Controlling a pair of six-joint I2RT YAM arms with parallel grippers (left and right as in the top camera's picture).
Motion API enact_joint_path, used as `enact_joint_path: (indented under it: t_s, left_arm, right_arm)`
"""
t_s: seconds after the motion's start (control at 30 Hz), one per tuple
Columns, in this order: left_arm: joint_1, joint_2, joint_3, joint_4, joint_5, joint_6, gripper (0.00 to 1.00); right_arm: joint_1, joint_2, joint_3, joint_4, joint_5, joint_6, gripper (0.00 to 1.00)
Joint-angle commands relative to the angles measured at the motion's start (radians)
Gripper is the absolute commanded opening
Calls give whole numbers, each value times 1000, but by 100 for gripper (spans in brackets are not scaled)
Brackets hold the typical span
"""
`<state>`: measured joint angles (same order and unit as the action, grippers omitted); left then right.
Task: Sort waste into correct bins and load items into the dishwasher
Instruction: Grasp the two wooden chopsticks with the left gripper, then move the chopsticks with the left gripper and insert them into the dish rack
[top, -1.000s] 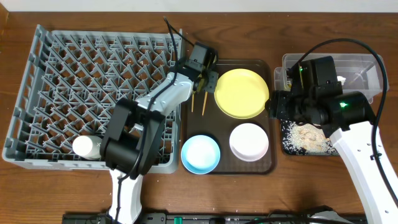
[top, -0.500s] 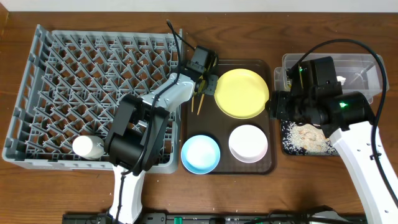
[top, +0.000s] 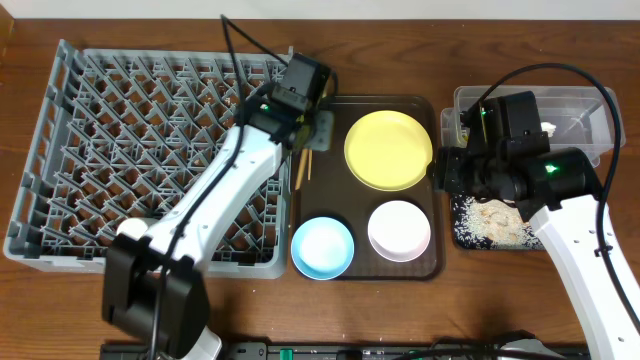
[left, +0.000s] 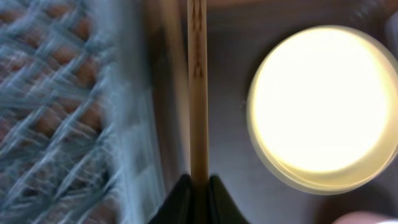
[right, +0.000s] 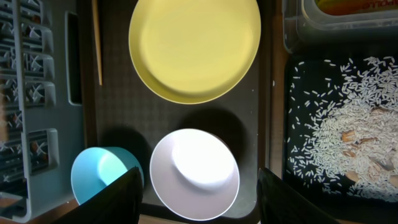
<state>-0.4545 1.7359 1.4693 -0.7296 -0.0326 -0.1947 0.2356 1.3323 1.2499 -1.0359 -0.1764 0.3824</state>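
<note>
My left gripper (top: 305, 125) is shut on a thin wooden chopstick (left: 198, 93) at the left edge of the brown tray, next to the grey dish rack (top: 150, 150). The chopstick (top: 300, 170) points toward the front. The yellow plate (top: 389, 149), light blue bowl (top: 322, 247) and white bowl (top: 400, 228) sit on the brown tray. My right gripper (right: 205, 202) is open and empty near the yellow plate's right edge. Rice crumbs lie in the black tray (top: 490, 222). The clear tub (top: 585, 110) holds a white napkin and an orange wrapper (right: 348, 6).
The dark brown serving tray (top: 365, 268) lies between the rack and the bins. A white cup-like object (top: 137, 236) stands at the middle of the rack's front edge. One chopstick (right: 96, 40) shows along the tray's left side in the right wrist view.
My left gripper has moved left from the yellow plate's edge toward the rack's rim, carrying the chopstick. The left arm has swung over the rack. The right arm has not moved.
</note>
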Motion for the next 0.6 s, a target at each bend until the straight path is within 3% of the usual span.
enact_joint_path:
  t_s: [0.0,0.3,0.57]
  left_arm:
    - [13,18,-1,-84,-198,-56,8]
    - [78,73,-89,-65,-188,-69,8]
    - [85,71,-89,-62,-117,-48,22]
  right_arm:
    - [-5,-3,-4,-3,-4,2,57]
    - [-5,-3,-4,-5,-4,2,56]
    - [-5,-3,-4,-4,-4,2,54]
